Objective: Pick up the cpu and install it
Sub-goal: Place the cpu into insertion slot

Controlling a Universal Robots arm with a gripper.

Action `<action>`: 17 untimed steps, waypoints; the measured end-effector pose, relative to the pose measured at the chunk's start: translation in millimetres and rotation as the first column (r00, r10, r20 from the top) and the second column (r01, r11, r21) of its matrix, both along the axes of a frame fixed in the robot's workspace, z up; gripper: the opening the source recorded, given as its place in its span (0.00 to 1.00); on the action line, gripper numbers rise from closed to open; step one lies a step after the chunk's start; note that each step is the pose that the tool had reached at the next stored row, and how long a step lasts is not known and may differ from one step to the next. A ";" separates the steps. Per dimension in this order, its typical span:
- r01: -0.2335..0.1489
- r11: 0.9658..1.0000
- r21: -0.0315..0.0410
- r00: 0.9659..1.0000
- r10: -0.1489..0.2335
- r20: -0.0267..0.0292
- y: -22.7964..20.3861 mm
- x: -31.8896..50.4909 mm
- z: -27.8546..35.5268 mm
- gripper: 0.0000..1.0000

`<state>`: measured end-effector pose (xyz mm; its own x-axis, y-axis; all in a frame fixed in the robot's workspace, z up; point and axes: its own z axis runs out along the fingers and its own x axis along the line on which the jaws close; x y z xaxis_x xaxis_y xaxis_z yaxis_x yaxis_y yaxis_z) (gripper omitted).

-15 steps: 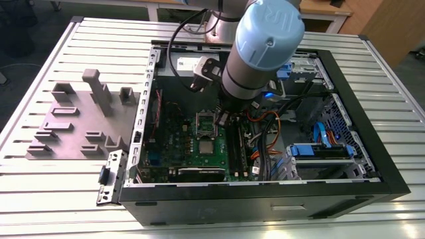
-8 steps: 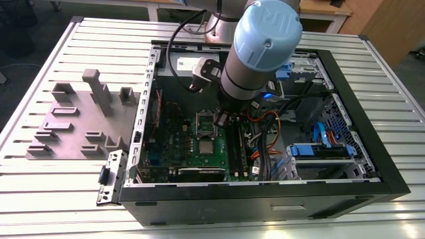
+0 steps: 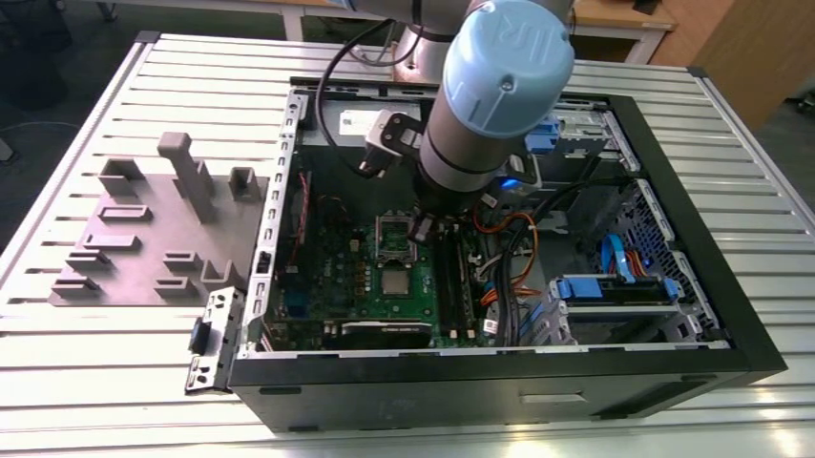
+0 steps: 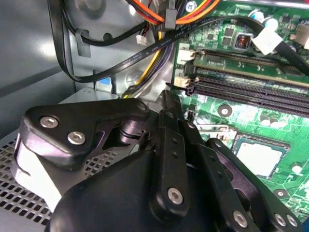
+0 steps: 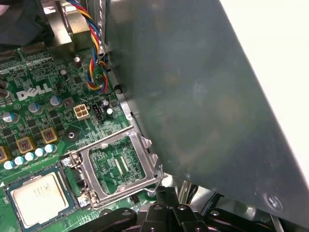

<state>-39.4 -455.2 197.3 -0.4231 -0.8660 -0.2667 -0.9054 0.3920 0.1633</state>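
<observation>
The cpu (image 5: pixel 36 197), a small silver-grey square, lies flat in its socket on the green motherboard (image 5: pixel 43 101); it also shows in the second wrist view (image 4: pixel 258 157) and the exterior view (image 3: pixel 395 282). Beside it the silver socket frame (image 5: pixel 118 166) stands flipped open, with bare board showing through its middle. My gripper (image 5: pixel 161 194) hangs low inside the computer case, its tips close to the open frame's outer edge and apart from the cpu. In the second wrist view the black gripper (image 4: pixel 168 99) has its fingers (image 4: pixel 170 145) drawn together, with nothing visibly between them.
The arm reaches down into an open black computer case (image 3: pixel 713 286). A grey case wall (image 5: pixel 207 96) rises close to the gripper. Loose cables (image 4: pixel 120 63) and dark memory slots (image 4: pixel 241 89) lie nearby. A grey fixture block (image 3: pixel 153 234) sits on the slatted table.
</observation>
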 end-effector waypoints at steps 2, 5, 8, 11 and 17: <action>0.000 1.000 0.000 1.000 0.000 0.000 0.0 -1.2 0.1 0.11; 0.000 1.000 0.000 1.000 0.000 0.000 -0.1 -2.0 0.9 0.11; 0.000 1.000 0.000 1.000 0.000 0.000 0.0 -2.2 3.6 0.11; 0.001 1.000 0.000 1.000 -0.001 0.000 0.0 -2.3 4.0 0.11; 0.001 1.000 -0.003 1.000 -0.001 0.000 0.0 -3.1 5.2 0.11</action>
